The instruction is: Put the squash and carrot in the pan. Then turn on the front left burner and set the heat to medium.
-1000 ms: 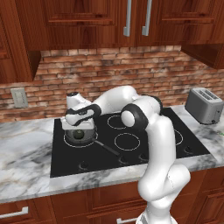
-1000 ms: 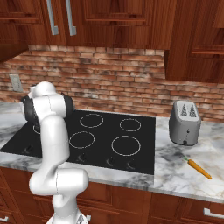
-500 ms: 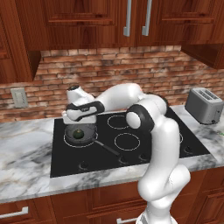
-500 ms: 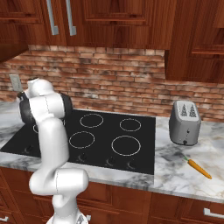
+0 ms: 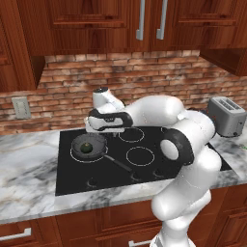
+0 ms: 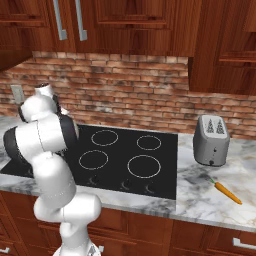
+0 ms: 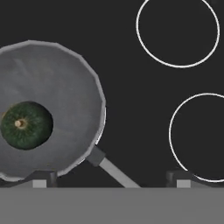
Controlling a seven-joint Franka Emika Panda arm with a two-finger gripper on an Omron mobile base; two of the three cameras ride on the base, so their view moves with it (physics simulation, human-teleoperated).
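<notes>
The dark grey pan sits on the front left burner of the black cooktop, its thin black handle pointing to the front right. The round dark green squash lies inside it, free of the fingers. My gripper hangs open just above and to the right of the pan. In the hand view the squash rests left of centre in the pan, and my gripper holds nothing. The orange carrot lies on the marble counter at the far right, in front of the toaster.
A silver toaster stands on the counter right of the cooktop. Round controls line the cooktop's front edge. Smaller white burner rings lie beside the pan. A brick wall and wooden cabinets close off the back.
The gripper has lifted off the pan and drifted a little to the right, with its jaws spread wide. The squash stays lying in the pan.
</notes>
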